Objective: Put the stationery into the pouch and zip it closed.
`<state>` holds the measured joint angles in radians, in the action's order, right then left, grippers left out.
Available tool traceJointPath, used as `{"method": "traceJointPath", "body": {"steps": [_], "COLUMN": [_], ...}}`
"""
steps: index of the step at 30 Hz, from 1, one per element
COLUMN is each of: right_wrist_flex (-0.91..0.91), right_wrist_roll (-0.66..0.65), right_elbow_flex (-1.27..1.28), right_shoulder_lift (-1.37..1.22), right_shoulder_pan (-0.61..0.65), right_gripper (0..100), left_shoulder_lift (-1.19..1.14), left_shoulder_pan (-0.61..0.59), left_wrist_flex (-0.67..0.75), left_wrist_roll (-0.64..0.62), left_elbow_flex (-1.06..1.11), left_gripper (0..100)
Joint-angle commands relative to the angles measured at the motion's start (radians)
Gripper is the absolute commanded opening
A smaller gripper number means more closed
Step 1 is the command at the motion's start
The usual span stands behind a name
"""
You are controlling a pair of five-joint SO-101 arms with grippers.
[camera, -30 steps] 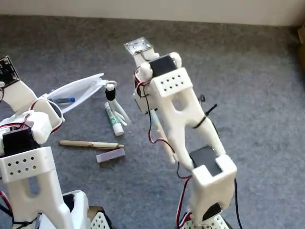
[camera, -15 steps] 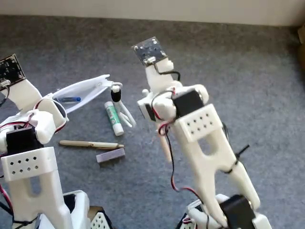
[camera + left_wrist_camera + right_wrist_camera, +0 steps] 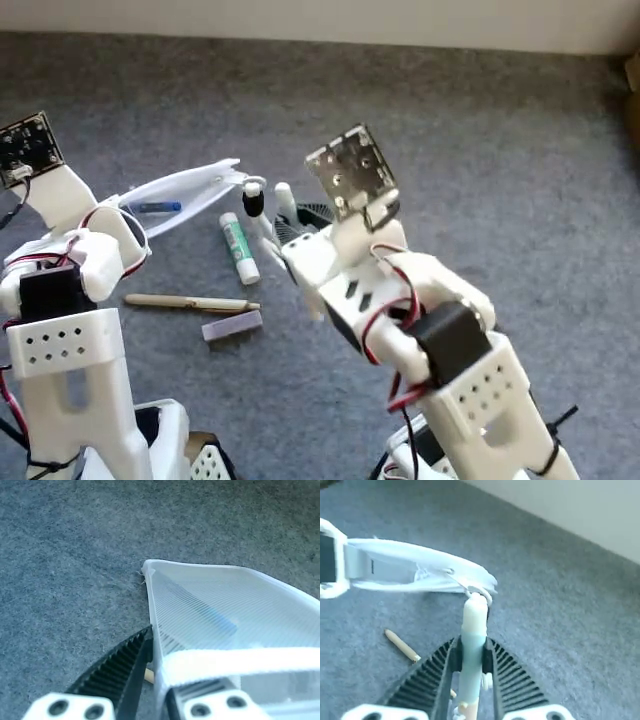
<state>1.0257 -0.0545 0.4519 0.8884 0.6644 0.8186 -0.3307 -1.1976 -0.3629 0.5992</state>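
My left gripper (image 3: pixel 157 665) is shut on the edge of a translucent white pouch (image 3: pixel 225 610), holding it up off the carpet. A blue pen (image 3: pixel 157 208) lies inside it. My right gripper (image 3: pixel 470 655) is shut on a white pen (image 3: pixel 472 630), and the pen's tip is clear of the pouch (image 3: pixel 420 572), to the right of its zipper end. In the high view the pouch strap's black piece (image 3: pixel 253 200) sits just off the pouch (image 3: pixel 190 188) tip. A green glue stick (image 3: pixel 238 248), a wooden pen (image 3: pixel 190 302) and a purple eraser (image 3: pixel 232 325) lie on the carpet.
Grey carpet (image 3: pixel 500 150) covers the floor, open to the right and far side. A pale wall runs along the far edge. The right arm's body (image 3: pixel 430 340) looms over the near middle, beside the loose items.
The right arm has risen and its wrist has tilted. The pouch strap's black piece shifted slightly right, and the pouch tip moved right with it.
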Motion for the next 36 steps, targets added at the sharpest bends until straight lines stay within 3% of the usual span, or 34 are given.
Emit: {"method": "traceJointPath", "body": {"steps": [1, 12, 19, 27, 36], "right_wrist_flex": [-0.13, -0.45, -0.756, -1.132, -1.362], "right_wrist_roll": [0.012, 0.012, 0.009, 0.006, 0.006], "right_elbow_flex": [0.041, 0.234, 0.39, 0.564, 0.659], "right_shoulder_lift": [0.111, 0.343, 0.449, 0.461, 0.458], "right_shoulder_pan": [0.042, 0.136, 0.193, 0.189, 0.188], "right_gripper": [0.5, 0.5, 0.5, 0.5, 0.5], "left_shoulder_lift": [0.035, 0.035, 0.031, 0.033, 0.033], "left_shoulder_pan": [0.022, 0.021, 0.021, 0.021, 0.021], "left_wrist_flex": [-0.002, -0.002, -0.002, 0.0, 0.0], "left_wrist_roll": [-0.006, -0.006, -0.006, -0.006, -0.005], "left_elbow_flex": [-0.042, -0.041, -0.041, -0.027, -0.027], "left_gripper": [1, 1, 1, 1, 1]}}
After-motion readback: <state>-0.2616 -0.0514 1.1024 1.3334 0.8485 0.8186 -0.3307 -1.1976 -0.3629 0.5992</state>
